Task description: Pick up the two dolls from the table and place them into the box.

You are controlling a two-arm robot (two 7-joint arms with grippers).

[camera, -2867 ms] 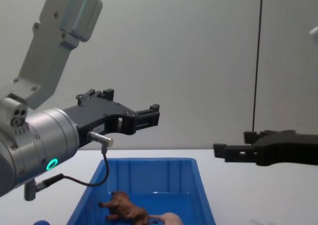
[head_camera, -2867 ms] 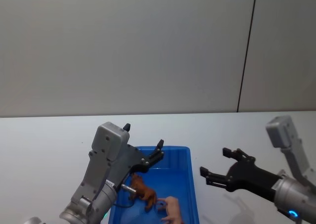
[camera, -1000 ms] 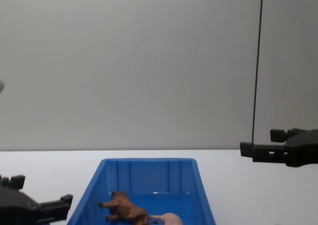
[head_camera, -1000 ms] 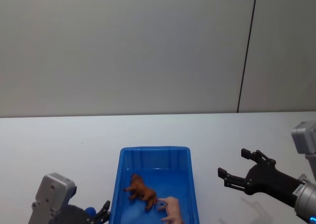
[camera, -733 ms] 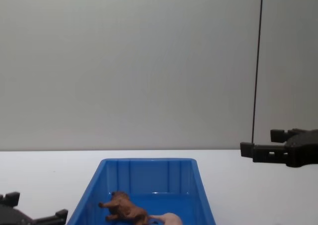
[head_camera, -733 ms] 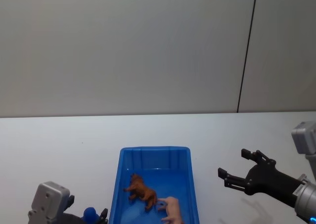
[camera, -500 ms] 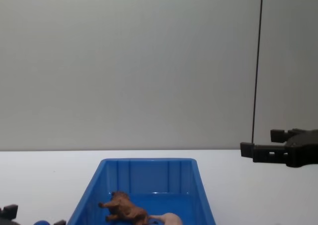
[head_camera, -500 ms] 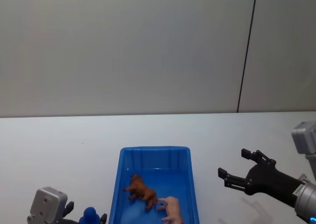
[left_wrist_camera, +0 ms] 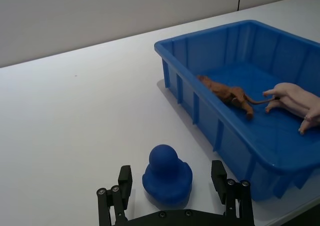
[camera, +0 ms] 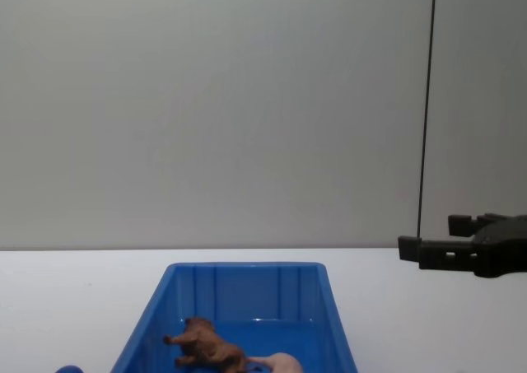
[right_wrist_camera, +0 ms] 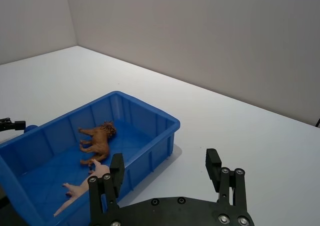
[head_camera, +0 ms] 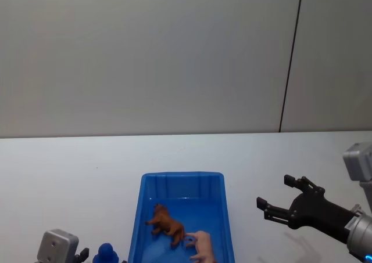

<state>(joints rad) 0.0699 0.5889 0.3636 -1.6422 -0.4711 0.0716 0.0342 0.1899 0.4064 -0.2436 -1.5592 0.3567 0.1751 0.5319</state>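
The blue box stands on the white table in front of me. Inside it the brown lion doll lies on the floor, with the pink pig doll beside it nearer to me; both also show in the left wrist view, lion and pig. My left gripper is open and low over the table to the left of the box, holding nothing. My right gripper hovers open and empty to the right of the box, above the table.
A small blue duck-shaped toy sits on the table just left of the box, between my left gripper's open fingers. The left arm's grey housing is at the near left corner. Bare tabletop stretches behind and to both sides of the box.
My left arm has pulled back from above the box and sunk to the near left corner. The right gripper drew back to the right, then held still. The dolls have not moved.
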